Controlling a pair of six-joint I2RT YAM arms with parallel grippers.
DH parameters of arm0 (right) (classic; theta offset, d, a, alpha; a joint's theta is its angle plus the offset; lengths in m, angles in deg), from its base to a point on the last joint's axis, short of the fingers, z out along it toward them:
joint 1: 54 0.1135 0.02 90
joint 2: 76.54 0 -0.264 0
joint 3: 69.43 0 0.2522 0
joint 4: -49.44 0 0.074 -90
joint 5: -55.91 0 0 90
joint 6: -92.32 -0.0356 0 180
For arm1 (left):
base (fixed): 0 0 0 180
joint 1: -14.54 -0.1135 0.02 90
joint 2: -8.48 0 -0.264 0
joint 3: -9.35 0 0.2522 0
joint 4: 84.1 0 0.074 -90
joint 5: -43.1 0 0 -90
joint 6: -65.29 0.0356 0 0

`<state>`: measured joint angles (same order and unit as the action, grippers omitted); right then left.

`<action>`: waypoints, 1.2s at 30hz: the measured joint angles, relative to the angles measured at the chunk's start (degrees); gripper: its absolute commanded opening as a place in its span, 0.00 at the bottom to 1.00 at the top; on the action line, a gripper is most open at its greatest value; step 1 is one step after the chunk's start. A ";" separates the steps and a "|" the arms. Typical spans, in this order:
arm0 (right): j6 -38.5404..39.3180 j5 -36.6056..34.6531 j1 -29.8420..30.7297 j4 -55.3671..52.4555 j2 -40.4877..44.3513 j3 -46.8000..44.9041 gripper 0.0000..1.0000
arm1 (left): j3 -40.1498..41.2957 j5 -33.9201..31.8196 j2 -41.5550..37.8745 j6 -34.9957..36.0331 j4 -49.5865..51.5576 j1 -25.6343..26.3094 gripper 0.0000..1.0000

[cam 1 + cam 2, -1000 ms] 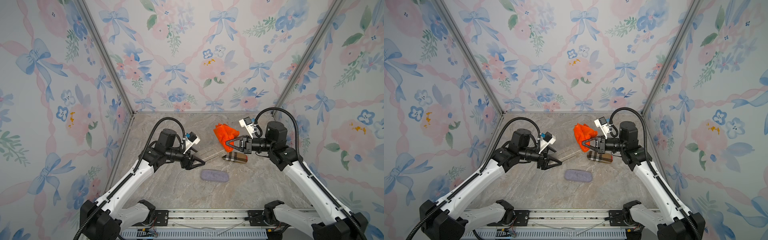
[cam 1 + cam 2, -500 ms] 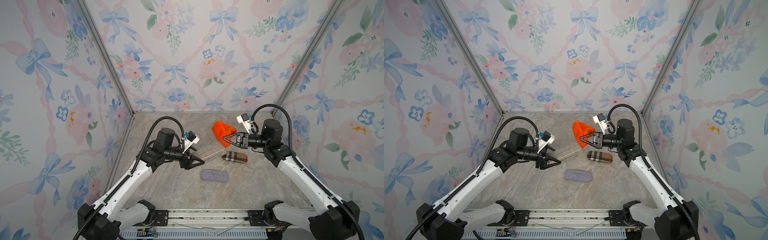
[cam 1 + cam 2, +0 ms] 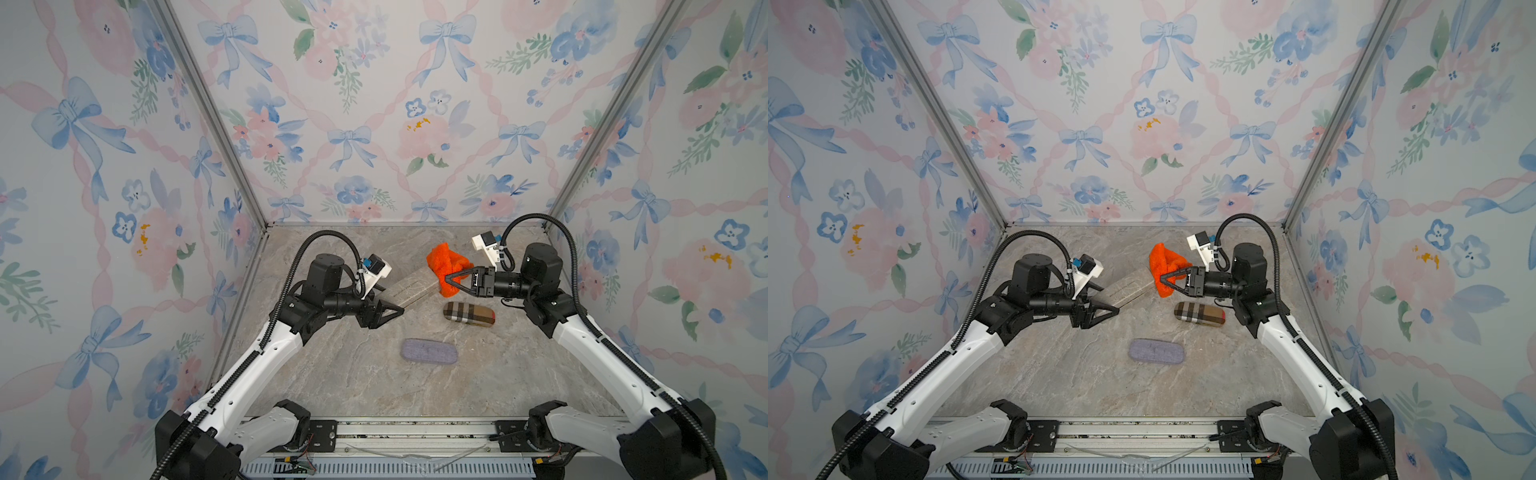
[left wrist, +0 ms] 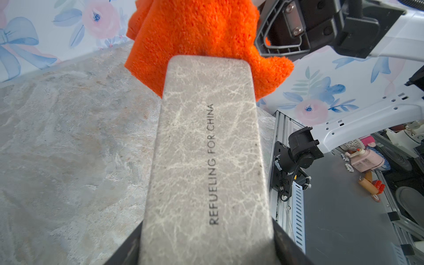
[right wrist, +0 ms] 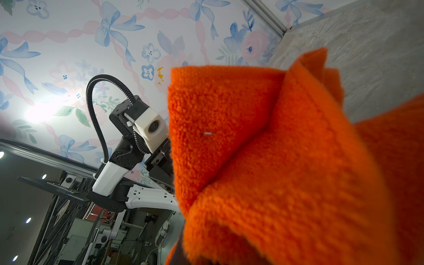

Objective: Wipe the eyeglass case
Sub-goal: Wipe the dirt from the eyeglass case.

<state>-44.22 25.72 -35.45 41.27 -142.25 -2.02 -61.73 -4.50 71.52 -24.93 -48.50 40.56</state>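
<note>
The eyeglass case is grey and marbled, with dark lettering. My left gripper is shut on its near end and holds it tilted above the table. An orange cloth lies against the case's far end. My right gripper is shut on the cloth. In the right wrist view the cloth hides the fingertips and the case.
A plaid case lies on the marbled table under the right arm. A lavender-grey case lies nearer the front, in the middle. Flowered walls close in the left, right and back sides.
My right gripper has carried the cloth a little way, onto the far end of the held case. The left arm has moved a little and turned the case, so its broad face shows more.
</note>
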 measured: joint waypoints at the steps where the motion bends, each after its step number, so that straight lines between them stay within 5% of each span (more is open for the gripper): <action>1: -0.20 0.02 0.02 -0.57 0.87 -0.02 0.00 | 0.00 0.02 0.00 -0.20 -0.57 -0.17 0.24; 6: 0.13 1.11 -0.35 -4.94 7.82 0.74 0.00 | -0.02 -0.17 -0.11 -3.96 -4.39 -0.90 0.24; 13: 2.67 -1.29 -0.57 -5.70 16.00 2.21 0.00 | -0.46 -0.42 0.24 -22.43 -19.30 -2.10 0.24; 22: 1.55 -8.79 5.84 14.25 15.28 -6.16 0.00 | -1.40 3.93 2.43 -45.31 -33.35 0.72 0.26; 28: 2.40 -11.85 10.75 23.02 8.79 -5.33 0.00 | 0.13 3.39 1.84 -50.21 -35.74 7.41 0.25; 36: 5.25 -13.00 5.70 24.26 6.56 -3.87 0.00 | 6.36 -0.94 -3.06 -54.10 -38.12 8.68 0.24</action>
<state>-38.98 12.72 -29.75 65.53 -135.69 -5.89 -55.37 -5.44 68.46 -79.03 -86.61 49.24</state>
